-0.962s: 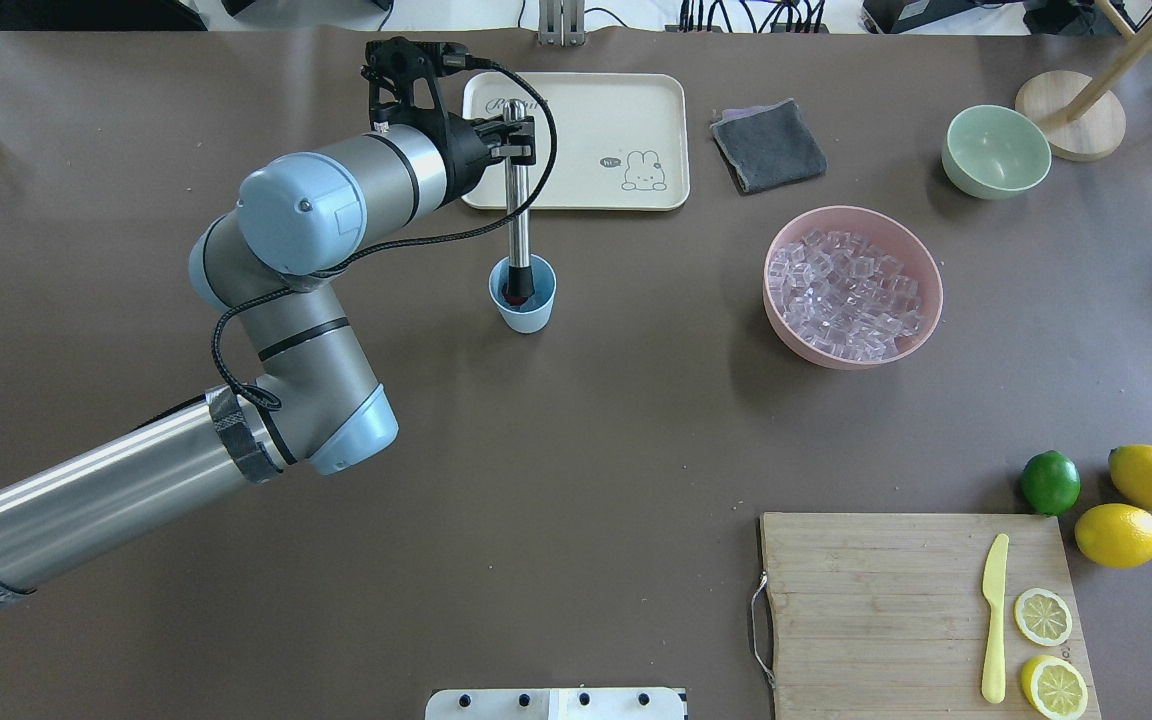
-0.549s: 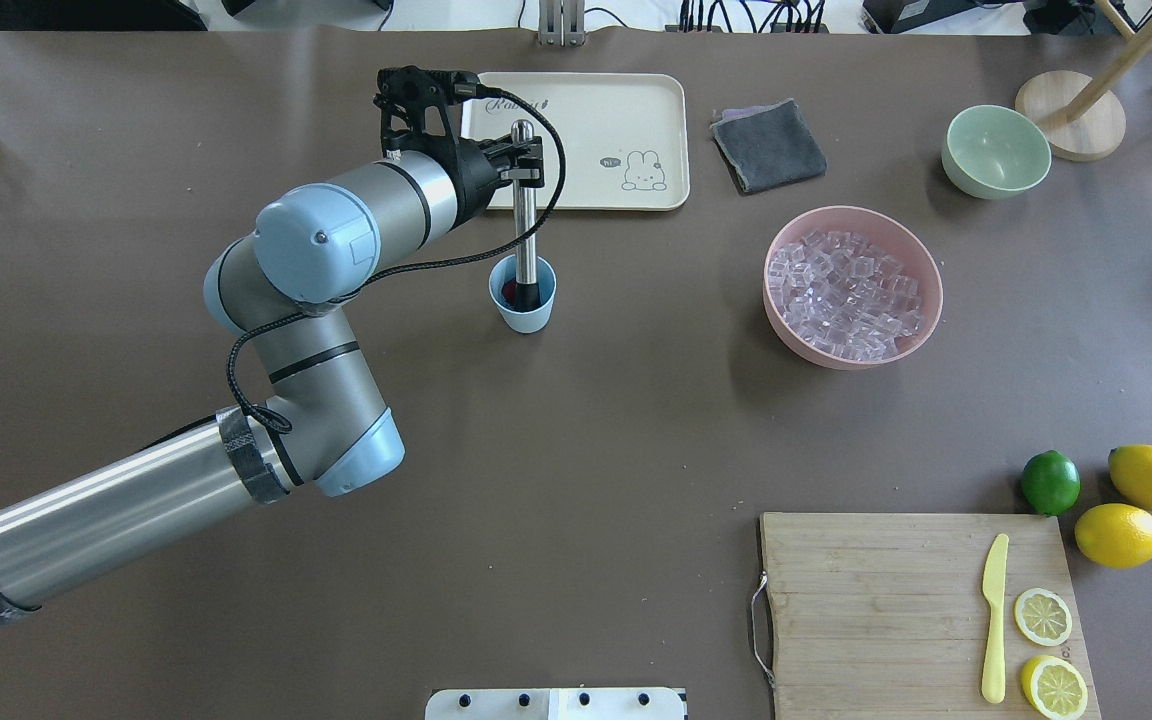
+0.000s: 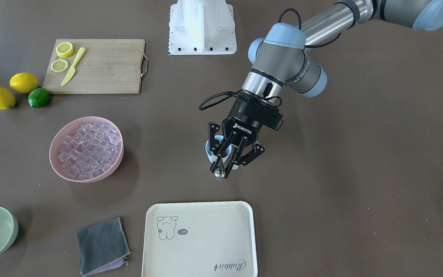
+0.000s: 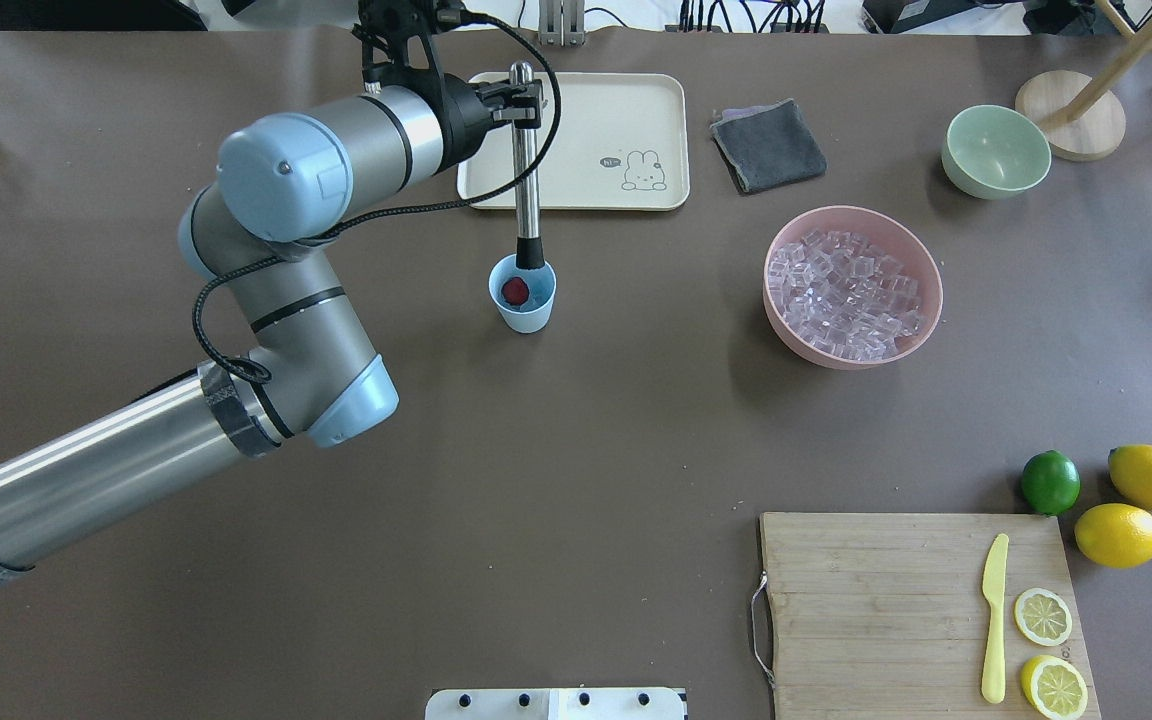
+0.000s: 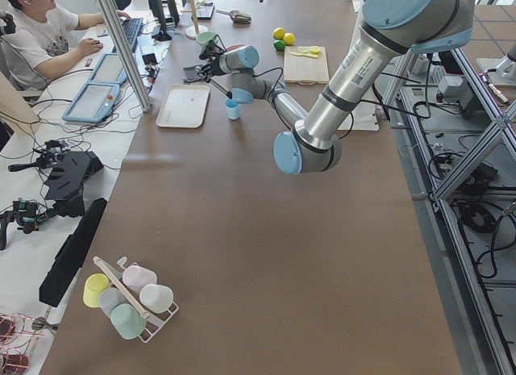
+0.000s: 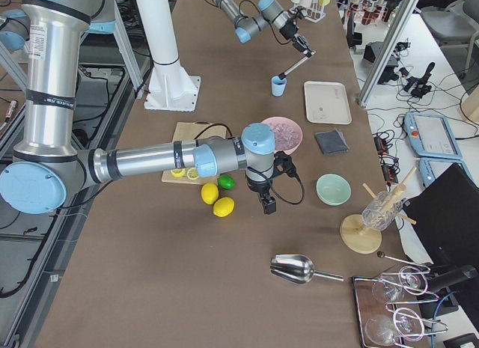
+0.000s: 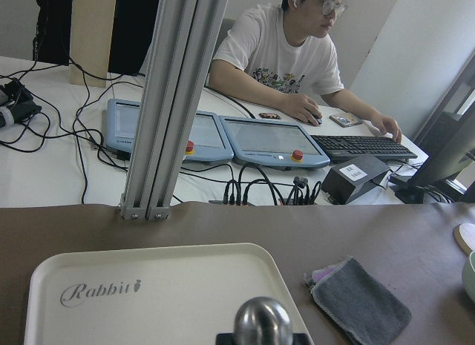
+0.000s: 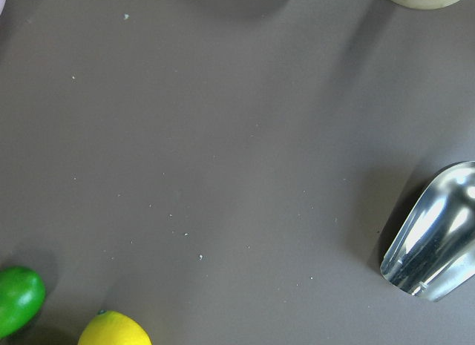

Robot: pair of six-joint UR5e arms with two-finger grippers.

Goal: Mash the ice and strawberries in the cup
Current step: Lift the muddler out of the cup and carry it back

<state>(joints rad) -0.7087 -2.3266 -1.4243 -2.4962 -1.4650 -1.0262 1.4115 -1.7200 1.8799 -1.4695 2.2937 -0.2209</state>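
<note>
**Left tool holding the muddler at the cup's mouth**

I see the left tool (image 4: 525, 104) pinching a steel muddler (image 4: 526, 170) just under its rounded top, with a finger pressed against the shaft on each side. The muddler hangs tilted. Its black tip sits at the far rim of the light-blue cup (image 4: 526, 318), though I cannot tell whether tip and rim touch.

The cup stands upright on the brown tabletop (image 4: 576, 430), near the edge of the cream tray (image 4: 576, 150). One red strawberry (image 4: 514, 290) lies inside the cup, in plain sight beside the tip. The ice (image 4: 846, 290) fills the pink bowl (image 4: 851, 362), well apart from the cup on the robot's right. Whether any cube lies in the cup I cannot tell.

The right tool (image 6: 267, 204) hangs over the tabletop near the lime (image 6: 226, 182) and the two lemons (image 6: 223, 206). It shows only in the side view, with its fingers spread. Its wrist camera looks down on the tabletop, with a metal scoop (image 8: 434, 237) at the frame's right edge.
</note>
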